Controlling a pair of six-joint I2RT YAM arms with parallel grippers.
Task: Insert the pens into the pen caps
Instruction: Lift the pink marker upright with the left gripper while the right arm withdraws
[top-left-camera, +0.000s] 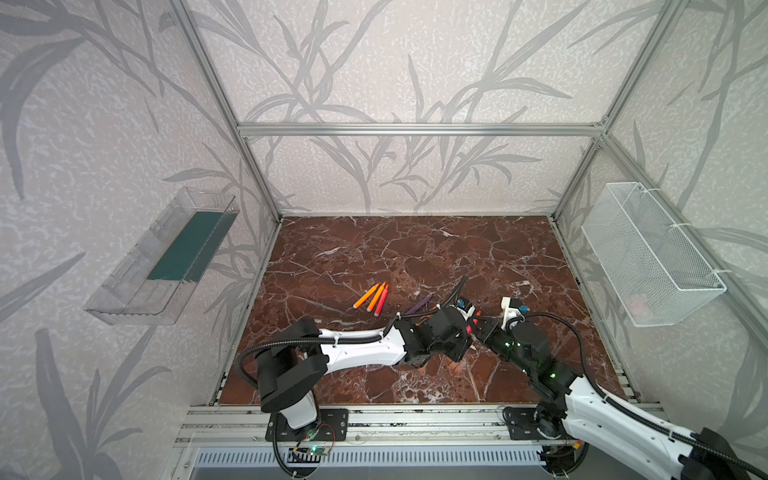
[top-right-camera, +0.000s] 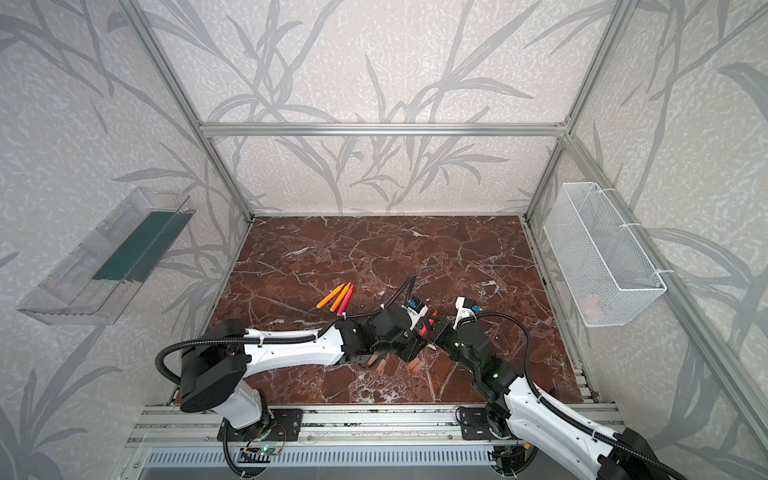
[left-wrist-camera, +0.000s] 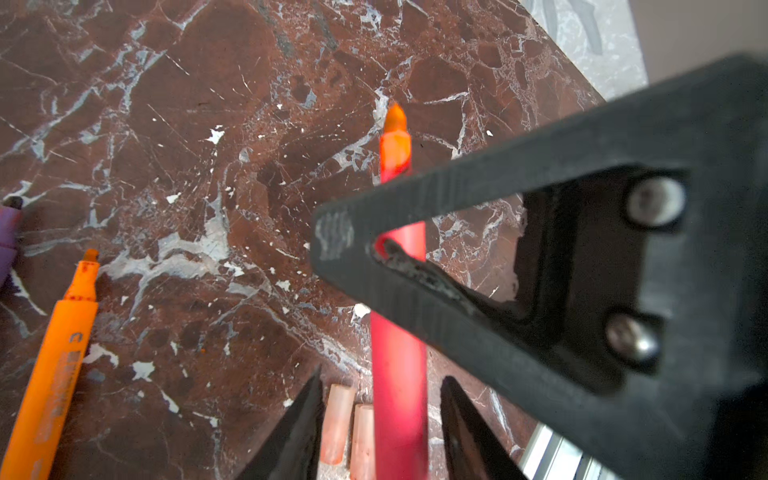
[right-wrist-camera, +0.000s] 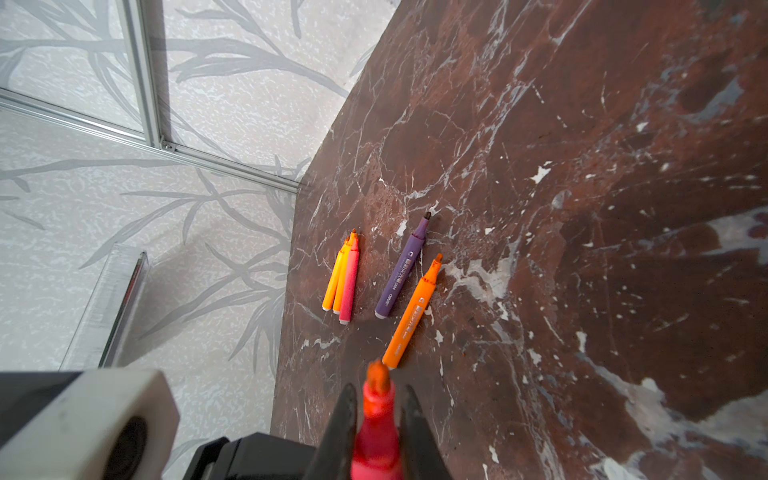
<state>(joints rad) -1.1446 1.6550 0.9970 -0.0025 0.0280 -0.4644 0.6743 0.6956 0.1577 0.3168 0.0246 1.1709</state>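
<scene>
Farthest left on the counter (top-left-camera: 415, 249), a trio of pens (top-left-camera: 372, 297) lay side by side and touching, two orange and one red-pink, nibs toward the back wall. Right of them lay a purple pen (right-wrist-camera: 401, 274) and a lone orange pen (right-wrist-camera: 411, 316), near each other but apart. All were uncapped: slim straight barrels with a tapered collar, a chisel nib, a pale butt end and small print along the side. Near the front, under the left arm, pen caps (left-wrist-camera: 337, 419) lay flat. They were short translucent pinkish-tan tubes, and two of them showed just beside each other in the left wrist view.

The left gripper (left-wrist-camera: 382, 376) stood partly open, a finger on either side of the red-pink pen (left-wrist-camera: 399, 353) with a gap on both sides, so it held nothing. The right gripper (right-wrist-camera: 377, 386) was clamped on that pen near its nib end. The orange-tinted nib stuck out past its fingertips, above the counter.

The pens looked light and rigid, with smooth round plastic barrels likely to roll or twist in a pinch. A square hold across the mid-barrel, leaving the nib end free, seemed soundest. The caps looked lighter and thin-walled, apt to skid. They seemed best taken across the middle with the mouth left clear.
</scene>
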